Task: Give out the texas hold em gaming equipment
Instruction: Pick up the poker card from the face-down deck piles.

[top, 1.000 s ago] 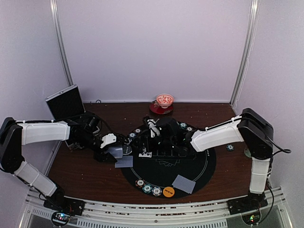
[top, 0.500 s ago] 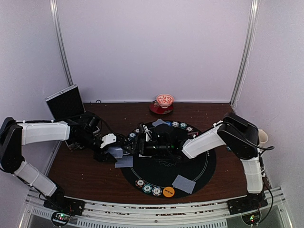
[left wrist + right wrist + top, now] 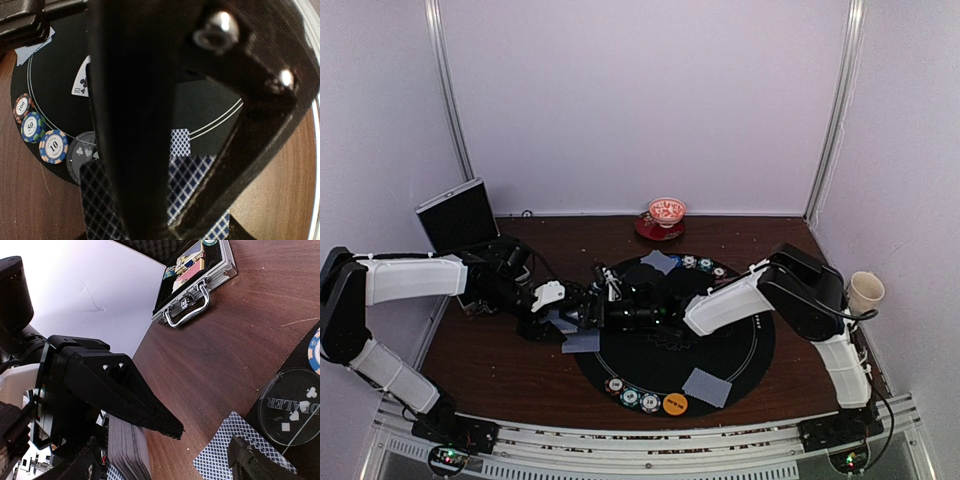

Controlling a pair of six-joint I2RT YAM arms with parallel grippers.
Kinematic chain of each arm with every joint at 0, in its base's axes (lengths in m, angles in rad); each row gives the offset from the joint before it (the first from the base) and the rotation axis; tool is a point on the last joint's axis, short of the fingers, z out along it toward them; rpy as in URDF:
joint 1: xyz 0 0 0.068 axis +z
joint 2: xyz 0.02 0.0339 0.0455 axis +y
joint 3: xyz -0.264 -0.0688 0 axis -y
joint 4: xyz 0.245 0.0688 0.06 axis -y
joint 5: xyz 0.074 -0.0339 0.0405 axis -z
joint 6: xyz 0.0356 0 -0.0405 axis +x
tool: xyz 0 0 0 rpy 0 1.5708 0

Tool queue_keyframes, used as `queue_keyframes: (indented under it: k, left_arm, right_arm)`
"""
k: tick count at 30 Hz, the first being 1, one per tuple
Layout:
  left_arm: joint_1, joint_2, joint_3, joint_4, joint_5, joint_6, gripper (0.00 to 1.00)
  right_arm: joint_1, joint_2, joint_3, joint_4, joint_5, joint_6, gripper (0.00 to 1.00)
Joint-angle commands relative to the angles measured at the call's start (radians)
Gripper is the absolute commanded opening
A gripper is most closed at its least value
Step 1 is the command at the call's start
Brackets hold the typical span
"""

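Deck of cards (image 3: 128, 450) pinched by left fingers (image 3: 125, 395); right fingers (image 3: 255, 461) spread (case (image 3: 195, 290) behind, apparently open).

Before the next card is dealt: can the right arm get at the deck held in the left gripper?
Probably yes. The open right gripper sits right beside the deck clamped in the left gripper, and the deck's edge faces it uncovered.

You are looking at two arms, the left arm (image 3: 410, 278) and the right arm (image 3: 725, 300), each wearing smooth white shells over chunky black joints. A thin black cable (image 3: 855, 316) is trailing off the right elbow. On the left gripper (image 3: 578, 316), a black wedge-shaped finger (image 3: 130, 125) is showing two silver screws (image 3: 216, 27). Small green and red lights (image 3: 445, 458) are glowing at both bases (image 3: 455, 435).
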State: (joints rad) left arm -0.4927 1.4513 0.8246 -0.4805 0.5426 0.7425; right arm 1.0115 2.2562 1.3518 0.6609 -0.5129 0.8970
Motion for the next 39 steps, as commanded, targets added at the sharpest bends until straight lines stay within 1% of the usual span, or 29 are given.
queue_keyframes:
  k: [1,5,11,18,25,29,34,36,37,39]
  left_arm:
    - [0.0,-0.014,-0.002,0.016,0.024,0.008,0.58]
    - [-0.001,-0.014,-0.002,0.016,0.025,0.007,0.58]
    - [0.0,-0.013,-0.002,0.016,0.025,0.007,0.58]
    - [-0.001,-0.012,-0.002,0.015,0.025,0.008,0.58]
    - [0.0,-0.011,-0.001,0.016,0.022,0.007,0.58]
    - [-0.001,-0.008,-0.001,0.016,0.021,0.006,0.58]
    - [0.0,-0.002,0.001,0.015,0.021,0.006,0.58]
    - [-0.001,-0.002,0.001,0.015,0.02,0.005,0.58]
    - [-0.001,-0.002,0.0,0.016,0.019,0.006,0.58]
    - [0.0,-0.005,0.001,0.015,0.02,0.005,0.58]
  right_arm:
    - [0.01,0.028,0.062,-0.067,0.008,-0.012,0.88]
    - [0.009,0.043,0.083,-0.137,0.045,-0.019,0.82]
    - [-0.002,0.032,0.071,-0.179,0.088,-0.018,0.65]
    - [-0.018,-0.023,0.005,-0.184,0.118,-0.026,0.52]
    - [-0.021,-0.072,-0.029,-0.208,0.151,-0.053,0.42]
    - [-0.018,-0.1,-0.05,-0.207,0.151,-0.062,0.31]
    - [-0.007,-0.153,-0.081,-0.208,0.161,-0.084,0.08]
    - [-0.001,-0.176,-0.089,-0.218,0.168,-0.098,0.02]
    - [0.001,-0.189,-0.095,-0.224,0.173,-0.104,0.0]
    - [0.003,-0.215,-0.11,-0.239,0.188,-0.118,0.0]
